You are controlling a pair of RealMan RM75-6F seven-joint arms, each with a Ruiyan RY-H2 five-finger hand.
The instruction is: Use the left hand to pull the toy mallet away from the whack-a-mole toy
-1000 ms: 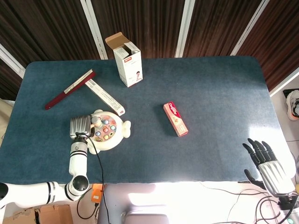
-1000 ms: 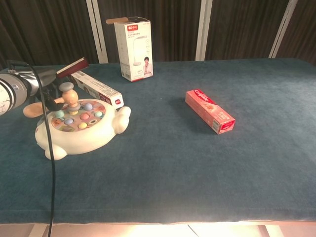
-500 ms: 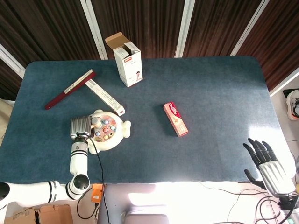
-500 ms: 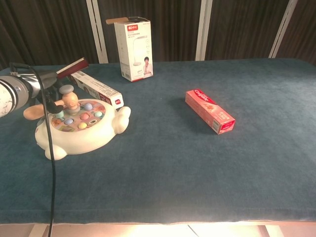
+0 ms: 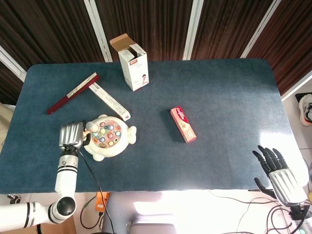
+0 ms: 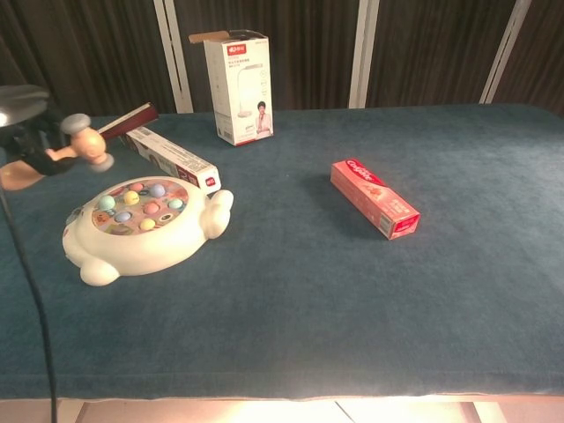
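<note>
A dark blue felt tabletop (image 5: 219, 87) stands before brown slatted walls. The whack-a-mole toy (image 6: 145, 227) sits near the tabletop's left front. The left hand (image 5: 70, 135) is just left of the toy, gripping the toy mallet (image 6: 81, 148) by its handle; the mallet is lifted clear of the toy, its head up and to the left of the coloured pegs, not touching them. Behind the toy lies a long white box (image 5: 109, 101), its near end close to the toy's back edge, and further back-left a dark red strip (image 5: 72, 93). An upright white carton (image 6: 238, 86) stands well behind the toy. A red toothpaste box (image 6: 374, 197) lies well to the toy's right. The right hand (image 5: 278, 168) hangs off the front right edge, fingers spread, holding nothing.
</note>
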